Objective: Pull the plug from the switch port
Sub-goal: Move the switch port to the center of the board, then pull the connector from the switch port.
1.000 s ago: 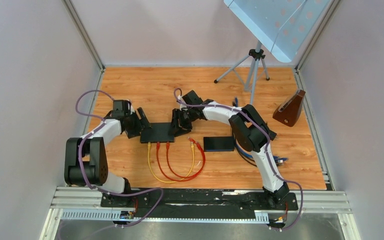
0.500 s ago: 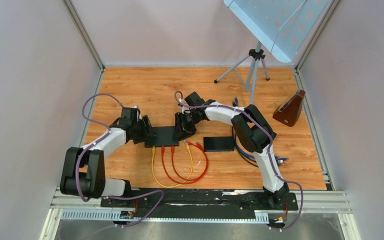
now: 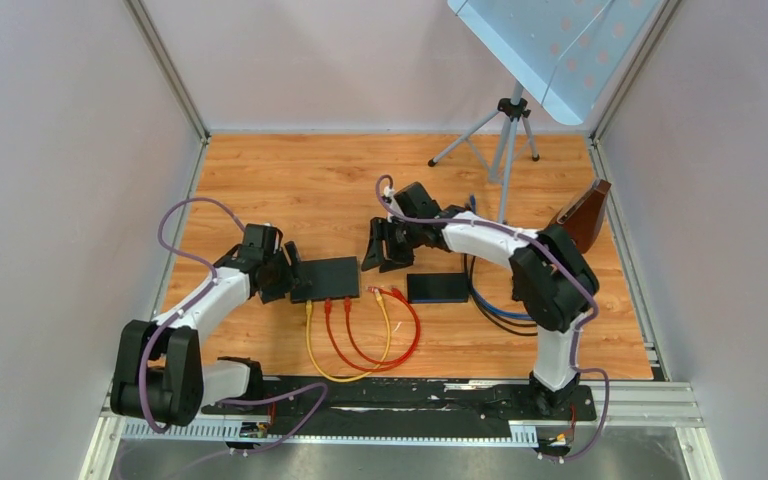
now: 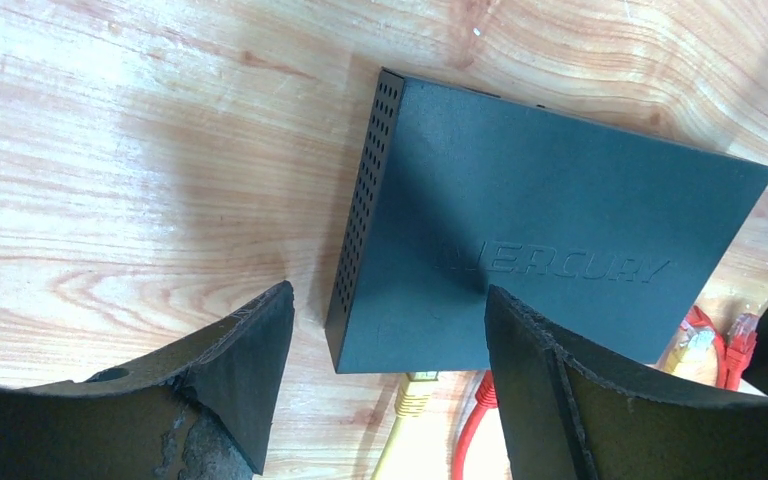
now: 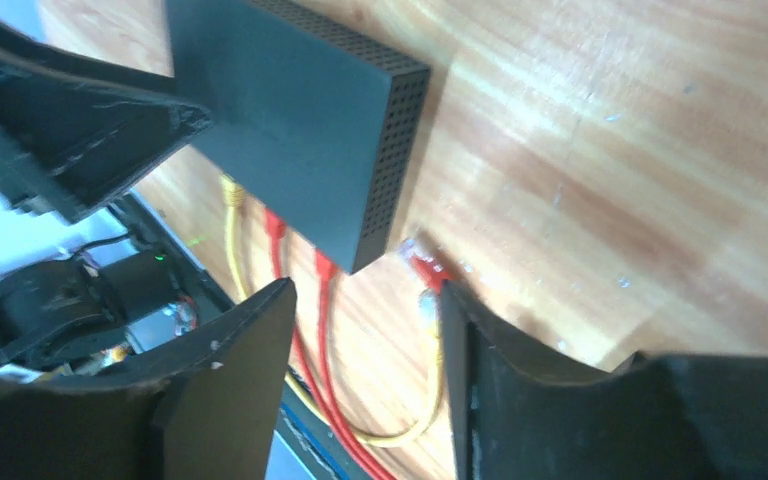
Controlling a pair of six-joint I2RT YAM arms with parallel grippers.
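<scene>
On the wooden table (image 3: pixel 360 170), the left gripper (image 4: pixel 388 300) is holding its fingers apart around the switch (image 4: pixel 560 230) corner (not clamping it); the right gripper (image 5: pixel 365 290) is hovering nearby, fingers apart too.

Left arm (image 3: pixel 210 295) and right arm (image 3: pixel 480 238), as I see them from my station: white link shells between bulky black joint housings (image 3: pixel 160 360). A purple cable (image 3: pixel 175 212) runs in loose loops along each arm. The left gripper (image 4: pixel 388 300) and right gripper (image 5: pixel 365 295) are black. Their broad, curved fingers (image 4: pixel 230 370) look matte to me, with scuffed, flaking edges.
</scene>
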